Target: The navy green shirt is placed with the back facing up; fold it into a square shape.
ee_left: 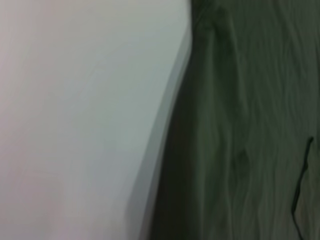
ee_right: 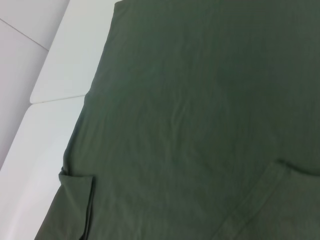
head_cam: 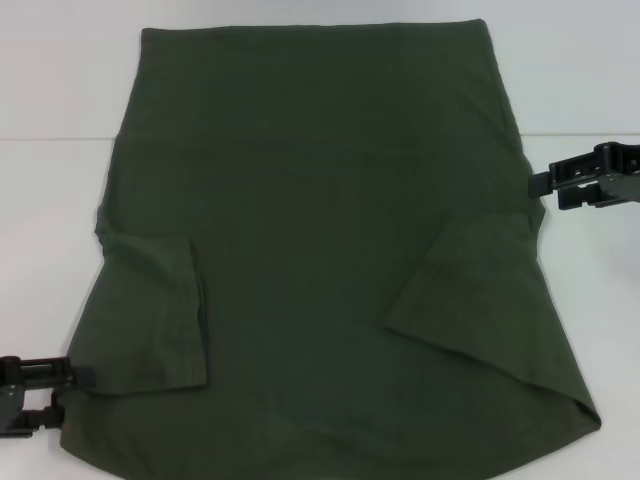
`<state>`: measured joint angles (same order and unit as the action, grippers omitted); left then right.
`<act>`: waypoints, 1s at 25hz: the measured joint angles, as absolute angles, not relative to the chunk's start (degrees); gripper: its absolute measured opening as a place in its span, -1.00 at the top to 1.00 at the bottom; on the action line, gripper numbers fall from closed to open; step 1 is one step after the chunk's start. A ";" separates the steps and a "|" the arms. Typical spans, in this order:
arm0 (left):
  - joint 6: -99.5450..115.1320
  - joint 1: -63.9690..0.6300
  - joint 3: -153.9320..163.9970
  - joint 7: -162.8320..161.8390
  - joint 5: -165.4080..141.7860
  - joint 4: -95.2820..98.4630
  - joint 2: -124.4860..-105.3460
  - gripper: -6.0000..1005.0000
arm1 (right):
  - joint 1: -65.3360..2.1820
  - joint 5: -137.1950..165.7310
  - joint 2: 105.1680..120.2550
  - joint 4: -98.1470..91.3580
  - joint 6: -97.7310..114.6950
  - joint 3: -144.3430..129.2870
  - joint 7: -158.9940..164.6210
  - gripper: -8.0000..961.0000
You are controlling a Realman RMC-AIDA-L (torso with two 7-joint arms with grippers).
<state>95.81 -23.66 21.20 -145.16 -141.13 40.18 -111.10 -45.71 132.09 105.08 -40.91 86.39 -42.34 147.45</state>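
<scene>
The navy green shirt [head_cam: 320, 230] covers the tabletop [head_cam: 60, 90] — no lettering shows; left gripper [head_cam: 45, 385] and right gripper [head_cam: 585, 185] sit at its edges — the left is open, the right part open.

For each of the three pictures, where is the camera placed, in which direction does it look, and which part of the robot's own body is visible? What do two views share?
Head view: on the robot's head, looking forward and down at the navy green shirt on the white table; the left gripper and right gripper show at the shirt's edges.
Left wrist view: on the left arm, close above the shirt's edge and the table; no part of the robot shows.
Right wrist view: on the right arm, looking across the shirt; no part of the robot shows.
Shared: head and right wrist views both show the two folded-in sleeves.
</scene>
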 joint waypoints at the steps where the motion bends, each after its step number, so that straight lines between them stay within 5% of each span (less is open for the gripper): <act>1: 95.68 -23.59 21.27 -145.20 -141.15 40.13 -111.17 -0.56 | -45.71 132.09 105.07 -40.92 86.35 -42.31 147.45 -0.32; 25: 94.04 -25.07 20.66 -145.90 -141.52 39.70 -111.97 -0.46 | -45.49 132.01 105.03 -40.82 86.66 -41.47 147.45 -0.32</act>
<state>94.04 -25.07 20.66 -145.90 -141.52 39.70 -111.97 -45.49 132.01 105.03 -40.83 86.66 -41.47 147.45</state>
